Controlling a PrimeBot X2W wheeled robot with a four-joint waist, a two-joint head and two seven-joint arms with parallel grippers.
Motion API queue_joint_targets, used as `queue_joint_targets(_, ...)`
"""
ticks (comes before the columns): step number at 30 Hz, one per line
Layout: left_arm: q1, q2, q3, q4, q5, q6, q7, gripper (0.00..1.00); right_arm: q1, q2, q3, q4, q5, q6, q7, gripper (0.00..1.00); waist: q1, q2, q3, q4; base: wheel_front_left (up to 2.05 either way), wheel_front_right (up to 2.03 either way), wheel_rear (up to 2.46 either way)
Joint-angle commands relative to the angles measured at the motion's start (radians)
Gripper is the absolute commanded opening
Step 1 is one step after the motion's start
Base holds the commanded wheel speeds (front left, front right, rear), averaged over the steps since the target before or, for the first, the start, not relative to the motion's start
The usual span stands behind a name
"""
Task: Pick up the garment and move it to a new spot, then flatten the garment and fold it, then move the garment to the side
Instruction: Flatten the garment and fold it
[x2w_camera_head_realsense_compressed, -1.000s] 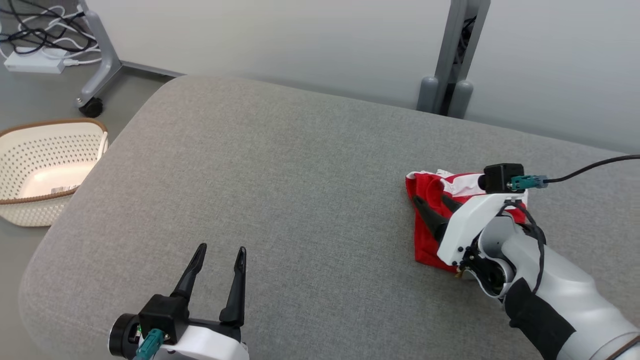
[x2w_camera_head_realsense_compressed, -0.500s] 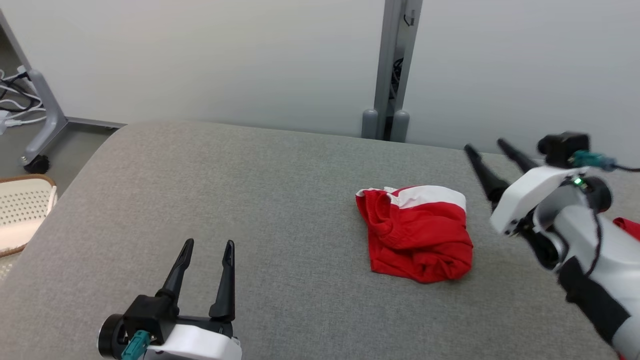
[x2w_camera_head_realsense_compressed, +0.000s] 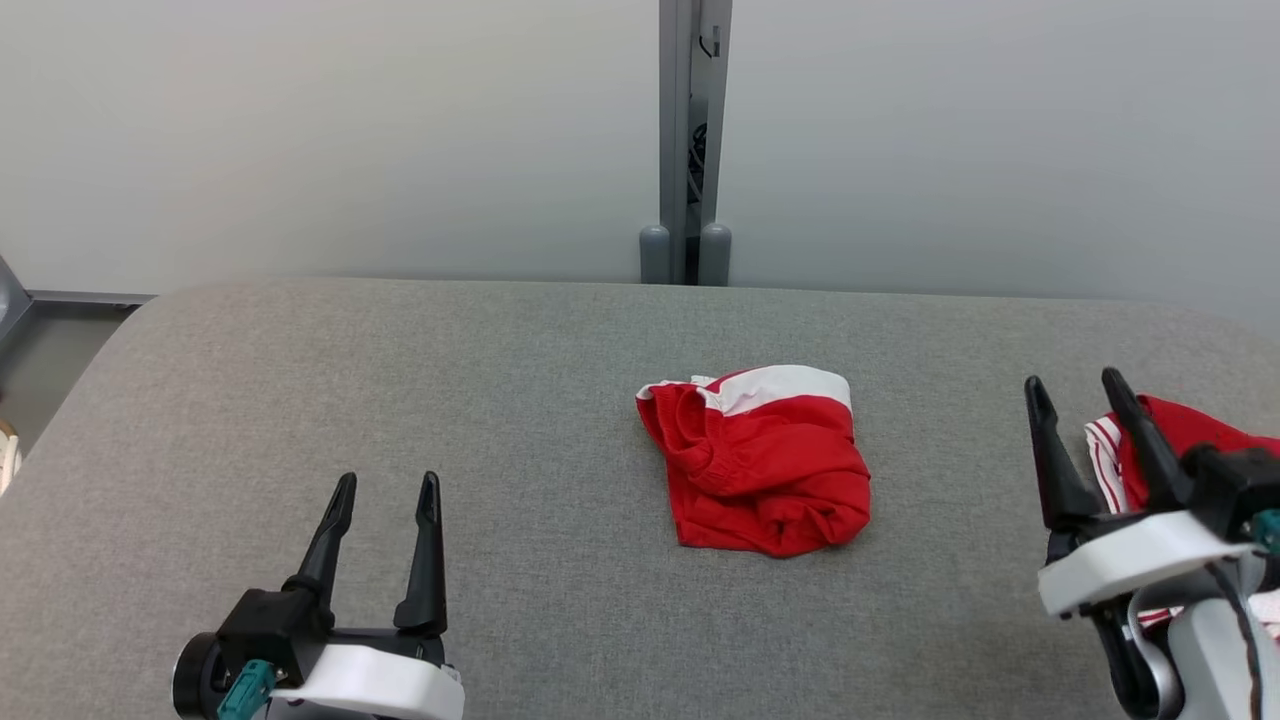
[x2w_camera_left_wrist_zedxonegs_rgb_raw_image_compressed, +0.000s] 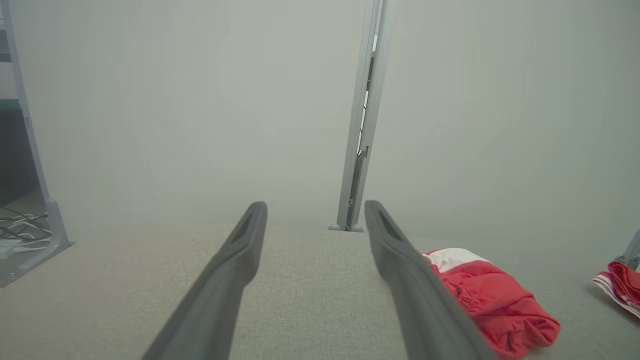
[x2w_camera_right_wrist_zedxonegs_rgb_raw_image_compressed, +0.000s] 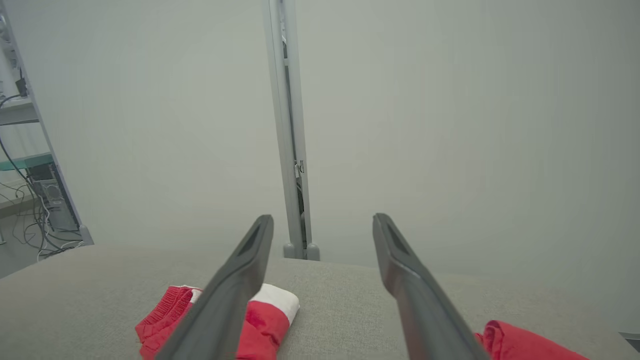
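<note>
A folded red fabric garment with a white band (x2w_camera_head_realsense_compressed: 760, 465) is lying on the wide grey woven-fabric cushion (x2w_camera_head_realsense_compressed: 500, 380), near the middle of the head view and a little toward the robot's right. It is sitting in a compact, slightly rumpled bundle. The white band is running along its far edge and a gathered red hem is showing at its far left corner. Nothing is touching it.

The left gripper (x2w_camera_head_realsense_compressed: 387, 482) is hovering at the lower left of the head view, well apart from the garment. Its two long dark fingers are pointing away from the robot, and bare cushion is showing in the gap between its parted jaws. It is carrying nothing. In the left wrist view the garment is lying just past the right-hand finger, which is hiding part of it.

The right gripper (x2w_camera_head_realsense_compressed: 1072, 381) is standing at the lower right, off the garment's right side and clear of it. Its jaws are likewise spread and are gripping nothing. In the right wrist view the garment is lying at the lower left, partly behind the left-hand finger.

A second red cloth with thin white stripes (x2w_camera_head_realsense_compressed: 1190, 430) is lying by the right edge of the head view, just behind the right gripper. The gripper and the frame edge are hiding much of it; it is probably another piece of clothing, though what kind I cannot tell.

Beyond the cushion a grey metal post (x2w_camera_head_realsense_compressed: 685, 140) is rising between two pale wall panels (x2w_camera_head_realsense_compressed: 300, 130).
</note>
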Motion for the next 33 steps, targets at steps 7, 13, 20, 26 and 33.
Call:
queue_joint_targets(7,0.027,0.004,0.000,0.017,0.010,-0.003,-0.004,1.00,0.123,0.076,-0.072,-0.071,-0.109,0.000,-0.001,1.00,0.0000,0.0000,-0.005,-0.010,0.00,0.00,0.00)
queue_joint_targets(13,0.021,0.004,-0.010,0.021,0.014,-0.011,-0.004,1.00,0.110,0.084,-0.080,-0.068,-0.119,0.000,-0.001,1.00,0.0000,0.0000,0.005,0.007,0.00,0.00,0.00)
queue_joint_targets(20,0.007,0.004,-0.023,0.028,0.022,-0.021,-0.004,1.00,0.038,0.051,-0.028,-0.011,-0.100,0.000,-0.001,0.05,0.0000,0.0000,0.048,0.053,0.00,0.00,0.00)
queue_joint_targets(26,-0.013,0.003,-0.039,0.036,0.032,-0.036,-0.004,1.00,-0.085,0.000,0.057,0.172,-0.016,0.000,-0.001,0.00,0.0000,0.0000,0.100,0.113,0.00,0.00,0.00)
queue_joint_targets(33,-0.048,0.003,-0.047,0.035,0.033,-0.039,-0.004,1.00,-0.243,-0.046,0.215,0.404,0.119,0.000,0.003,0.00,0.0000,0.0000,0.162,0.183,0.00,0.00,0.00)
